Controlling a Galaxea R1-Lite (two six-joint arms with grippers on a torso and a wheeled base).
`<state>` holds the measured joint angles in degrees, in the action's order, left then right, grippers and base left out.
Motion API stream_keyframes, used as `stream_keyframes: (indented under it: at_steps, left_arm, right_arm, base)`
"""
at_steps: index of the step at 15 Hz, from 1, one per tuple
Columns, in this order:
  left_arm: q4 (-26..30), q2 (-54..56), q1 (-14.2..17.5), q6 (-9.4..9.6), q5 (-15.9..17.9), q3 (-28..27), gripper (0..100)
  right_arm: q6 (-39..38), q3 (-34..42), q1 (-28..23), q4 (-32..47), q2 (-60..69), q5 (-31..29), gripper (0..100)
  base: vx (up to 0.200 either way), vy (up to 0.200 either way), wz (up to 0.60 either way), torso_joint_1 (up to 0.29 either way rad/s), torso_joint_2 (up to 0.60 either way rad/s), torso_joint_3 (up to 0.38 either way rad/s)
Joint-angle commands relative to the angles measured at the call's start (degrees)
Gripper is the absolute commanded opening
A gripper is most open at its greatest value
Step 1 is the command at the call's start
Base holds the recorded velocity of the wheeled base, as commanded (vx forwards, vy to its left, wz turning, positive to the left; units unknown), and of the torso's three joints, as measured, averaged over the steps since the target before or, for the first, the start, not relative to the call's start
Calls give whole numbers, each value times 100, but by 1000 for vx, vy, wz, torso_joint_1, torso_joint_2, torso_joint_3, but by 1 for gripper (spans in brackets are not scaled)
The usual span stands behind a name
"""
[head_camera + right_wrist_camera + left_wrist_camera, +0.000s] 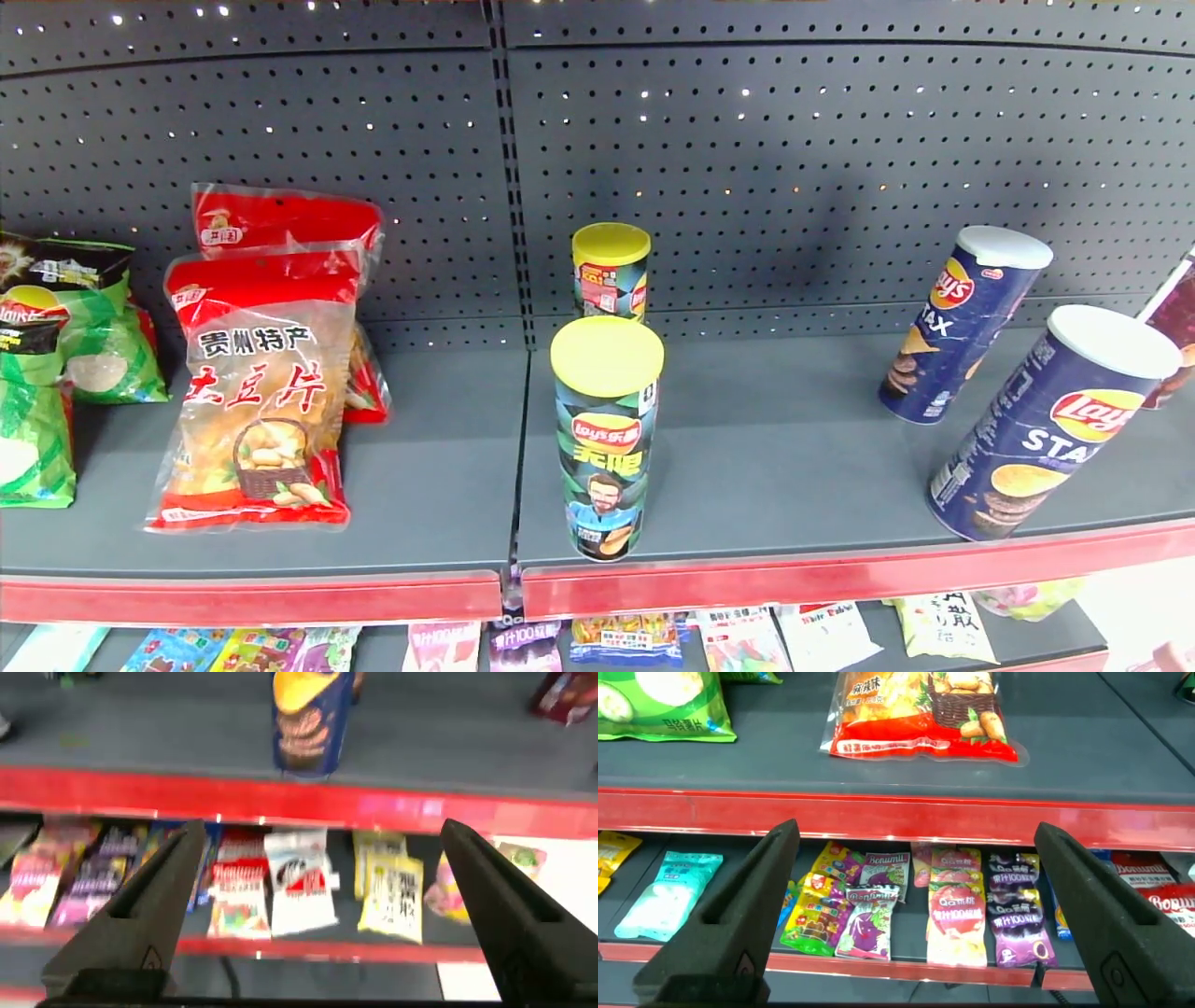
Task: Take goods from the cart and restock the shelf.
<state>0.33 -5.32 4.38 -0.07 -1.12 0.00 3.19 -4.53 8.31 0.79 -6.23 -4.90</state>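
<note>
The grey shelf (747, 448) has a red front edge (803, 579). On it stand two yellow-lidded chip cans, one at the front (607, 439) and one behind it (611, 271). Two blue chip cans (962, 327) (1055, 425) stand to the right. My left gripper (917, 831) is open and holds nothing; it sits in front of the red edge (896, 812), below a red potato-chip bag (920, 714). My right gripper (324, 826) is also open and holds nothing, in front of the edge (374, 803) and below a blue can (311, 719).
Red potato-chip bags (261, 392) and green chip bags (37, 373) fill the shelf's left part. A dark red can (1178, 317) shows at the far right. The lower shelf holds several small snack packets (957, 905) (299, 882). Bare shelf lies between the yellow-lidded and blue cans.
</note>
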Motion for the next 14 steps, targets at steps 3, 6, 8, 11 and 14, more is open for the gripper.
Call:
stream_keyframes:
  at_steps: [3, 6, 8, 11, 14]
  left_arm:
    - [2, -5, 2, -1, -2, 0, 100]
    - [2, -5, 2, -1, -2, 0, 100]
    - [2, -5, 2, 16, 24, 0, 100]
    - [2, 4, 2, 16, 130, 0, 100]
    - [2, 4, 2, 34, 139, 0, 100]
  right_arm:
    - [23, 427, -14, -422, 52, -55, 100]
    - [15, 392, -867, -299, -379, -266, 100]
    - [-3, 392, -1262, -308, 34, 165, 100]
    - [-126, 453, -1218, -79, 87, 683, 100]
    - [-319, 453, -849, -97, 623, 587, 100]
  base:
    - [0, 0, 0, 0, 0, 0]
    - [0, 0, 0, 0, 0, 0]
    - [0, 0, 0, 0, 0, 0]
    - [0, 0, 0, 0, 0, 0]
    - [0, 0, 0, 0, 0, 0]
